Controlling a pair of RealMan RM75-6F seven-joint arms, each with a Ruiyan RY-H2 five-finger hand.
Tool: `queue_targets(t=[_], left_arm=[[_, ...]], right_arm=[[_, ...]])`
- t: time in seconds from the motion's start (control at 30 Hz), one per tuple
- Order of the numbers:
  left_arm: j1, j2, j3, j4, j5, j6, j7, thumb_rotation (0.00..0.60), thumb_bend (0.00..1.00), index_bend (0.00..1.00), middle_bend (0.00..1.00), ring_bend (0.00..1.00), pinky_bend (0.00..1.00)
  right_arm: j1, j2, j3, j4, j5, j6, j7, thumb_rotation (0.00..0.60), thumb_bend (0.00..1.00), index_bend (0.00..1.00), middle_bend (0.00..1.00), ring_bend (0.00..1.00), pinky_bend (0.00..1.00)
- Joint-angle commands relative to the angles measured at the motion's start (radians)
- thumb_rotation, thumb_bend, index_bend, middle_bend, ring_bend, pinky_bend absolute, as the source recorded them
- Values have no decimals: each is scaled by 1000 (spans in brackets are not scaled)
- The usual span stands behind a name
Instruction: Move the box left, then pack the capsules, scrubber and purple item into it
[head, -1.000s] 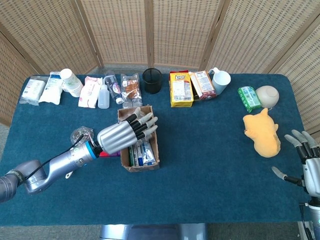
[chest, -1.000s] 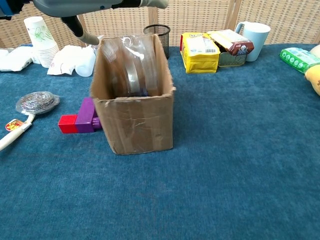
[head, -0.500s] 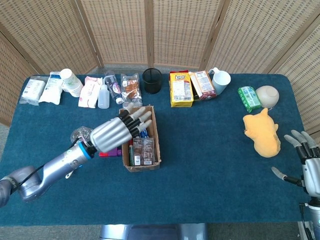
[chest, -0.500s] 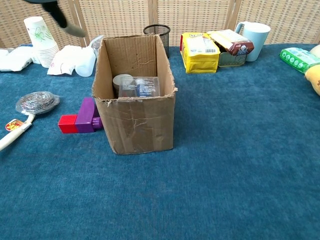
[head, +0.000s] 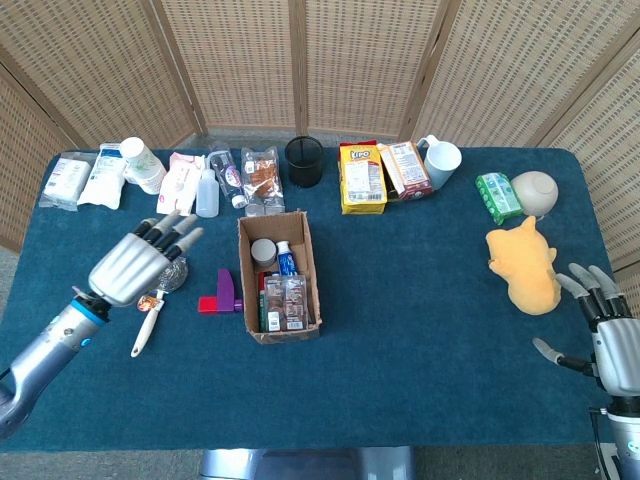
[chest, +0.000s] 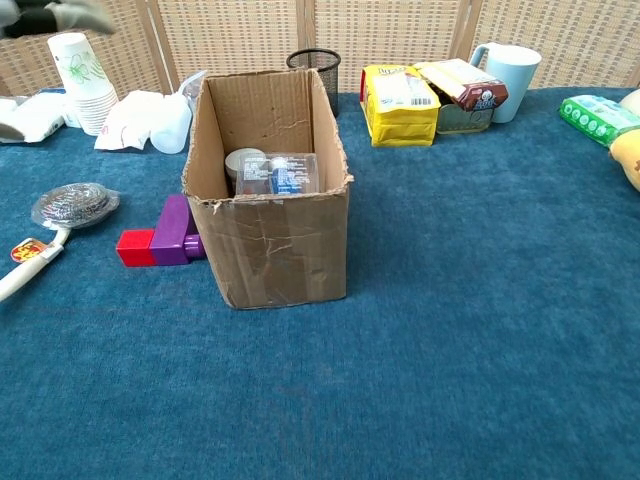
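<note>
The open cardboard box (head: 304, 262) (chest: 280, 248) stands mid-table with a clear pack of capsules (head: 282, 302) (chest: 277, 173) and a small round tin (head: 264, 251) inside. Against its left wall lies the purple item (head: 224, 293) (chest: 172, 230) with a red block joined to it. Further left lies the steel scrubber (head: 170, 275) (chest: 74, 204) with its white handle (head: 144, 329). My left hand (head: 137, 262) hovers over the scrubber, empty, fingers spread; in the chest view only blurred fingertips (chest: 70, 15) show. My right hand (head: 605, 335) is open at the table's right edge.
Along the back stand paper cups (head: 140, 161), packets, bottles (head: 207, 193), a black mesh cup (head: 304, 161), a yellow bag (head: 361, 179), a mug (head: 441, 159), a green pack (head: 497, 195) and a bowl (head: 534, 190). An orange plush toy (head: 525, 266) lies right.
My left hand has pulled back from above the box and swung left, over the scrubber. The capsule pack now lies inside the box. The right hand has hardly moved.
</note>
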Motion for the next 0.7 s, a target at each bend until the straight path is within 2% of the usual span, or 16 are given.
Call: queue_targets(t=[0.03, 0.2, 0.43, 0.7], left_arm=[[32, -28, 19, 39, -84, -43, -48, 600, 0, 0, 0, 0, 298], [32, -80, 13, 83, -177, -121, -67, 600, 0, 0, 0, 0, 294], [10, -177, 1, 164, -300, -237, -27, 600, 0, 0, 0, 0, 289], [-11, -227, -13, 223, -354, -280, -1, 600, 0, 0, 0, 0, 290]], right_arm=[[1, -1, -2, -2, -4, 0, -3, 600, 0, 177, 58, 0, 137], [2, -2, -5, -6, -10, 0, -9, 600, 0, 177, 58, 0, 137], [2, -1, -5, -7, -5, -4, -6, 600, 0, 178, 60, 0, 137], [3, -3, -4, -2, 0, -6, 0, 600, 0, 177, 60, 0, 137]])
